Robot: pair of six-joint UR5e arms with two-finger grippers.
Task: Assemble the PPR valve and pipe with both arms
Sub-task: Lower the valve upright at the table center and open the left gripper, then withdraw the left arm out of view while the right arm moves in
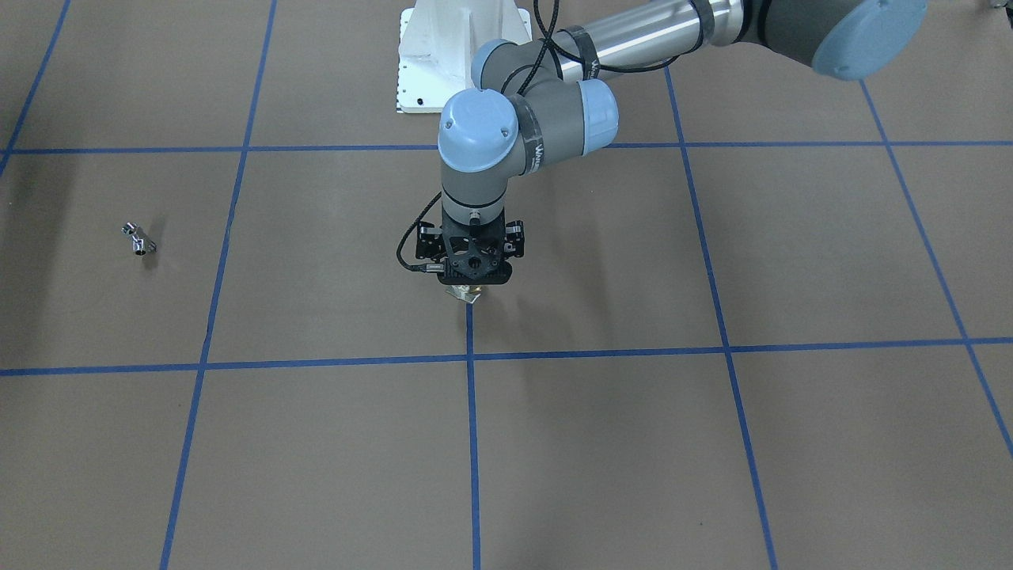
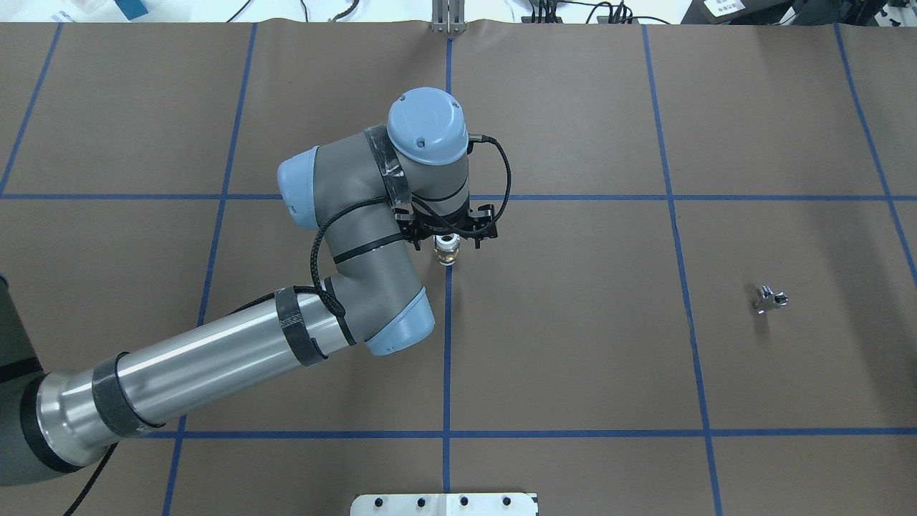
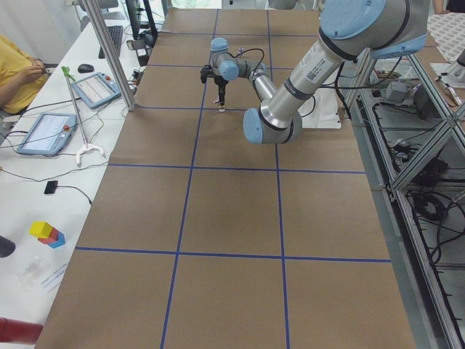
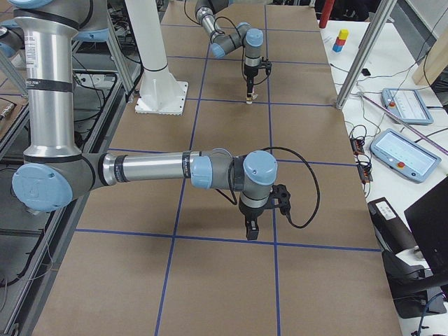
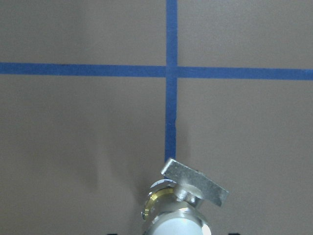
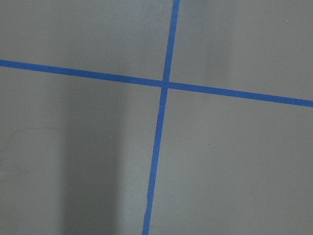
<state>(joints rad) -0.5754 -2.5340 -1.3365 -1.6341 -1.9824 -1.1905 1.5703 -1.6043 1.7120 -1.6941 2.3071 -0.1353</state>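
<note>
Left pincer (image 2: 448, 240) has released the white-collared brass PPR valve (image 2: 447, 251) at centre; the bent chrome pipe (image 2: 770, 299) lies far right on the brown surface (image 2: 573, 344), likely nearer the right pincer (image 4: 249, 231), whose grip I cannot tell.

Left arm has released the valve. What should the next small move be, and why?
Probably swing the right claw over the pipe, ready to pick it. The left claw has released the PPR valve at mid-table, while the pipe lies alone on the table, untouched.
</note>
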